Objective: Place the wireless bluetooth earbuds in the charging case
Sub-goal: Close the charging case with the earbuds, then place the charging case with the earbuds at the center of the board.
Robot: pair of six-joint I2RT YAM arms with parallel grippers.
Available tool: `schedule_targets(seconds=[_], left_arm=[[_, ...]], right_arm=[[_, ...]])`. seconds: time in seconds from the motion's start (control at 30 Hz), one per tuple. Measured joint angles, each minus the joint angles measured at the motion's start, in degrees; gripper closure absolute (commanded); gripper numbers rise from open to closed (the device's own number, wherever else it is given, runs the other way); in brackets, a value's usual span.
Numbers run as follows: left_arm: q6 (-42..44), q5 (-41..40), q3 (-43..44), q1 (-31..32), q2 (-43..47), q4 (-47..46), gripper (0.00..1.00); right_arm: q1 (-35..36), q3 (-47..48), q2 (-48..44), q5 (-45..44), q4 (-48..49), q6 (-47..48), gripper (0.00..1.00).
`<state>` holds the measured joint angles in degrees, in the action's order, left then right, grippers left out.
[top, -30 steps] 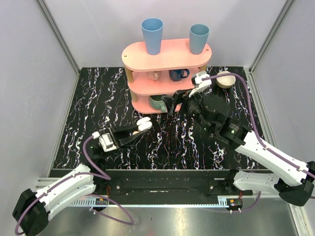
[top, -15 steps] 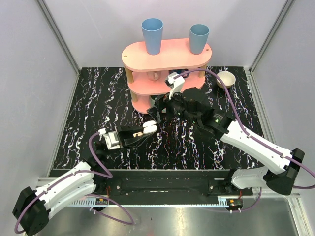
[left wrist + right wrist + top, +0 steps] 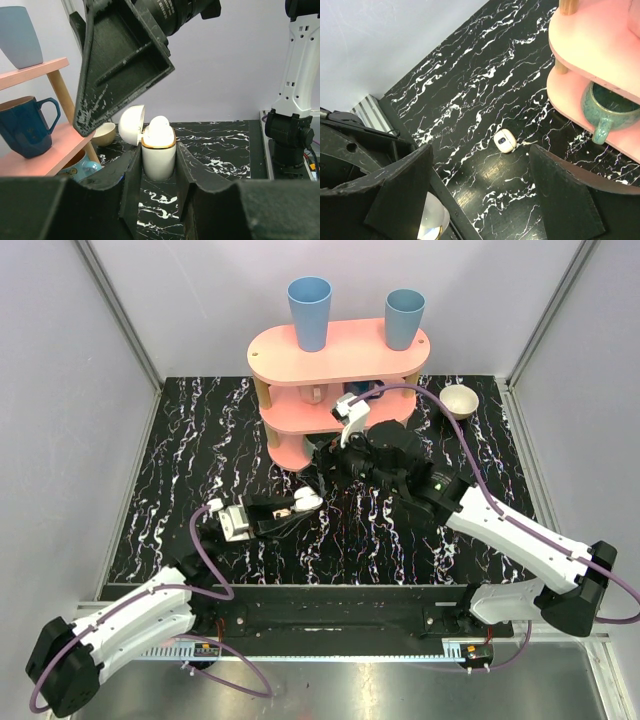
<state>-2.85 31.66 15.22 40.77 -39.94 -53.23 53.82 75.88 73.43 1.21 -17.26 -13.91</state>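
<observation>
One earbud lies loose near the middle of the worktop, by the pink rack, so pickup is in hand: the wide-spread right fingers should descend and pinch it, then carry it to the open charging case clamped in the left fingers.

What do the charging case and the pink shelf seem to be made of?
Charging case: probably glossy white plastic, as it shines softly, with a gold, perhaps metal, rim. Pink shelf: likely matte painted wood; its posts look bare wood.
</observation>
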Motion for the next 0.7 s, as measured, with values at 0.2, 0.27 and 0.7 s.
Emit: schedule_targets(seconds=[0.2, 0.27, 0.7], left_arm=[[1.11, -0.92, 0.17, 0.0, 1.31, 1.4, 1.0], [1.05, -1.27, 0.17, 0.0, 1.84, 1.51, 1.0], [-3.74, -8.17, 5.2, 0.15, 2.43, 14.58, 1.0]], right_arm=[[0.0, -1.84, 0.0, 1.31, 0.17, -0.35, 0.16], [0.0, -2.4, 0.0, 1.53, 0.59, -0.9, 0.17], [0.0, -8.61, -5.44, -10.82, 4.09, -3.21, 0.11]])
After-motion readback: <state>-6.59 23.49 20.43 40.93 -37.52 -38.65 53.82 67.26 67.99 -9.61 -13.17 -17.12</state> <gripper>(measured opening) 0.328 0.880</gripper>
